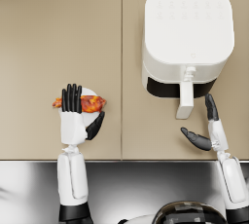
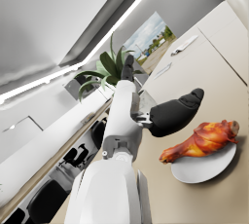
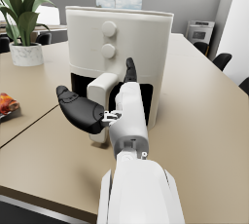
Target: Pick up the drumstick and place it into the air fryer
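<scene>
The tan table (image 1: pixel 58 38) fills the head view. On it the white air fryer (image 1: pixel 187 33) sits on the robot's right side, its handle (image 1: pixel 185 99) jutting toward the robot with a dark slot behind it. The right hand (image 1: pixel 206 129) hovers just beside that handle, fingers straight and thumb spread wide, nothing in it and not touching the fryer. Over on the other side the left hand (image 1: pixel 75 116) is stretched out above a small white plate (image 2: pixel 204 167), fingers extended across the drumstick (image 1: pixel 92 103) and thumb splayed off to the side. The left wrist view shows the hand above the meat, released. The drumstick lies on that plate, well apart from the fryer. A potted plant (image 3: pixel 22 21) stands at the table's far corner.
</scene>
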